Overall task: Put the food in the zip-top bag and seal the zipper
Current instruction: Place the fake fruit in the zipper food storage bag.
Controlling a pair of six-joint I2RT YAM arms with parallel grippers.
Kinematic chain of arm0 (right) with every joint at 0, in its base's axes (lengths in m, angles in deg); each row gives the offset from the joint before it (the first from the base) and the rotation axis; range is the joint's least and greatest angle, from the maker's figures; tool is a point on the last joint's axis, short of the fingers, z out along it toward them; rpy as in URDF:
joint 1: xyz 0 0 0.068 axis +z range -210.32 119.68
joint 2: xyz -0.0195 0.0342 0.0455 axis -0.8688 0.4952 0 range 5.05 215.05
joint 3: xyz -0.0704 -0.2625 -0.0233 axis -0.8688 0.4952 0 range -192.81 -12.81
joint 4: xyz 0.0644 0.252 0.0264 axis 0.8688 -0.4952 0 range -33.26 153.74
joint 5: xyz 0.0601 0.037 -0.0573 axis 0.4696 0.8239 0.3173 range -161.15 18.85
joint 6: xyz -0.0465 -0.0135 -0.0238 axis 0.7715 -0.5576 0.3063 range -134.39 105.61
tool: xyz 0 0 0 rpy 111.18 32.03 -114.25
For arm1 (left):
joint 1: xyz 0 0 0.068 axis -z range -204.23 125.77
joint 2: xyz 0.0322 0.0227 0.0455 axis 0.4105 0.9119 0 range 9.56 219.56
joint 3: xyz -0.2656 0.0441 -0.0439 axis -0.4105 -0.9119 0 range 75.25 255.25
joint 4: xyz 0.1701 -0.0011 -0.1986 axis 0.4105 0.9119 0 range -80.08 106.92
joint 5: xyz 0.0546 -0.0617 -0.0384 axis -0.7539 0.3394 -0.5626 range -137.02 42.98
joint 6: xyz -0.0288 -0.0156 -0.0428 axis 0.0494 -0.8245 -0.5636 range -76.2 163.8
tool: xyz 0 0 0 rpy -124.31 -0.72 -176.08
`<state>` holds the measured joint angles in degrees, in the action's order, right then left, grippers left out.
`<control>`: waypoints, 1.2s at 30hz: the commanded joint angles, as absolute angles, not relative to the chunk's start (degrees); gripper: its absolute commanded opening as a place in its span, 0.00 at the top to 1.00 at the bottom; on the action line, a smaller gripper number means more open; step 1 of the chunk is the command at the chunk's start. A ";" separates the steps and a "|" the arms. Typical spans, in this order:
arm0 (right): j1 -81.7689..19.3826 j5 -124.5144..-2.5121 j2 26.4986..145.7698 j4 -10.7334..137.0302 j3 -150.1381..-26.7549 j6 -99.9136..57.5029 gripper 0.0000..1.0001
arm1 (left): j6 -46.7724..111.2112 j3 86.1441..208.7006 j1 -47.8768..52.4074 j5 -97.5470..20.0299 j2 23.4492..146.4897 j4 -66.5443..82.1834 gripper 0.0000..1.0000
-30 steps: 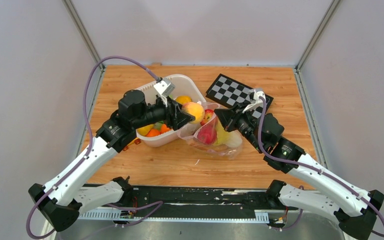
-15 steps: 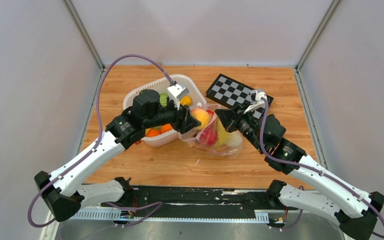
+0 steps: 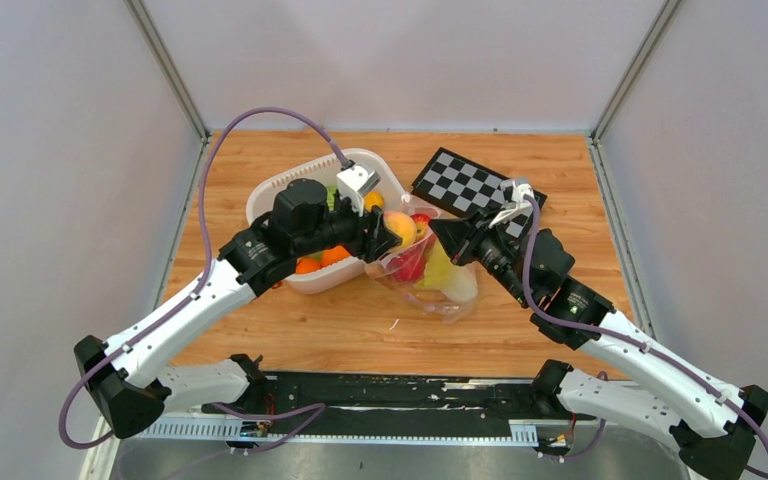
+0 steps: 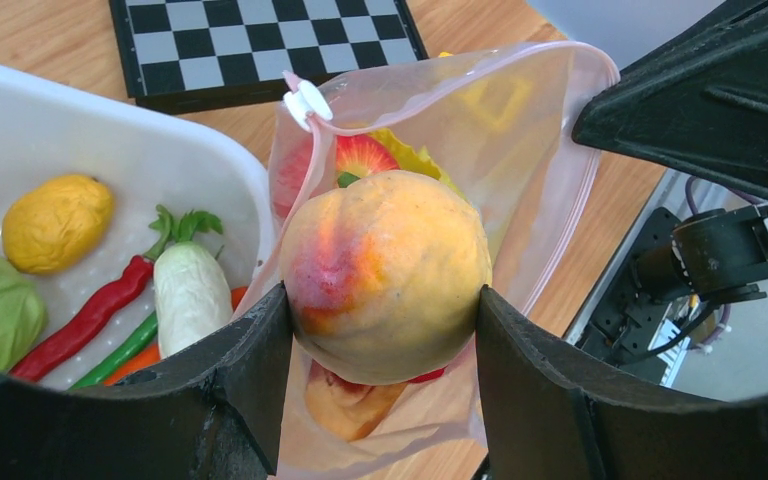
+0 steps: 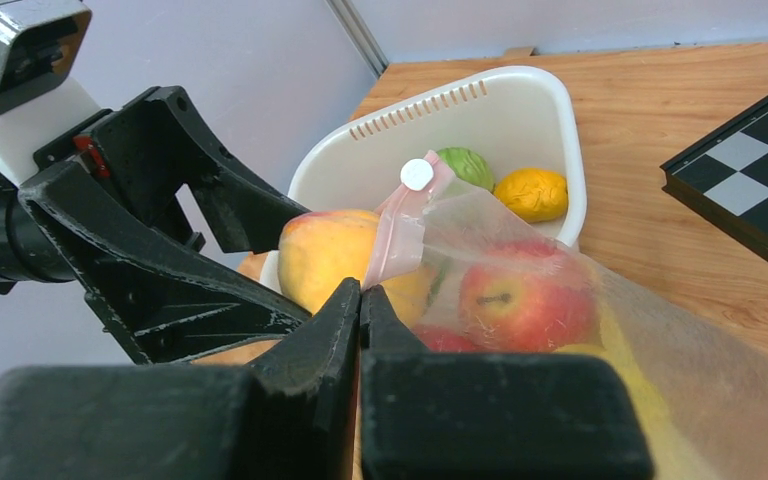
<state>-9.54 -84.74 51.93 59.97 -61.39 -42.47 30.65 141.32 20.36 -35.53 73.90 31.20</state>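
left wrist: basket (image 4: 110,130) beside bag (image 4: 540,150), checkerboard (image 4: 260,45) behind, peach (image 4: 385,275) at mouth

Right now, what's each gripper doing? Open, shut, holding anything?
Left gripper: closed on the peach, at the mouth of the zip-top bag.
Right gripper: shut, pinching the zip-top bag by its zipper.

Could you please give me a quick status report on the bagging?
Left gripper holds peach at bag mouth. Right gripper pinches bag edge, mouth open. Apple already inside; nothing blocking.
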 commanded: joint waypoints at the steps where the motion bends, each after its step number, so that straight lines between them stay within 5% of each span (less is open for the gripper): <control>1: -9.79 -82.75 51.09 66.91 -61.64 -44.04 1.00 | 28.77 143.29 21.58 -35.31 75.33 26.48 0.41; 15: -9.80 -81.84 50.49 68.99 -60.13 -46.06 1.00 | 22.23 138.05 22.17 -33.25 77.66 13.58 0.36; 30: -9.88 -85.87 47.14 67.56 -58.04 -46.46 1.00 | 23.15 138.26 22.17 -25.94 80.01 13.18 0.10; 36: -10.55 -85.95 47.14 66.60 -58.08 -46.41 1.00 | 24.32 138.35 22.17 -26.80 77.51 13.92 0.21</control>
